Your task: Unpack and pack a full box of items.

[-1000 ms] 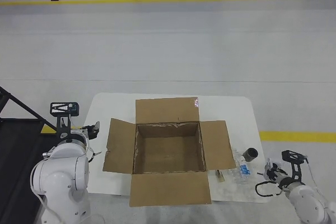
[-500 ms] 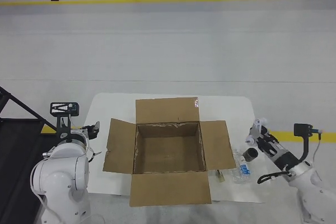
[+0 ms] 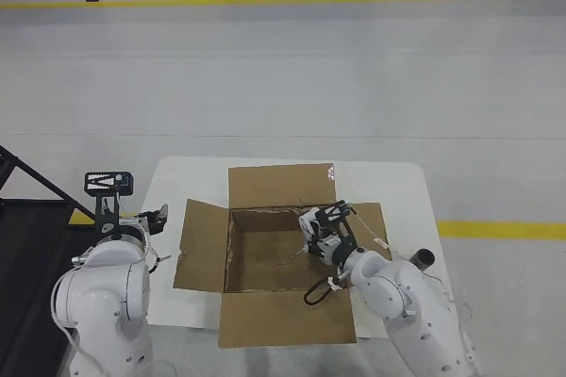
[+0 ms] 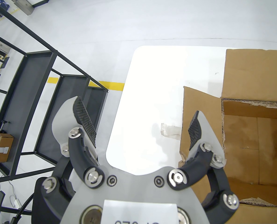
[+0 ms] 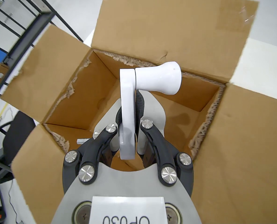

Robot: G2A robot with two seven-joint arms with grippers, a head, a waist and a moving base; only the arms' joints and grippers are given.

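Left gripper hangs released over the left edge of the worktop, just beside the left flap of the box. We hold a white part with a flared knob in our right gripper, clenched on its flat plate, above the open box.
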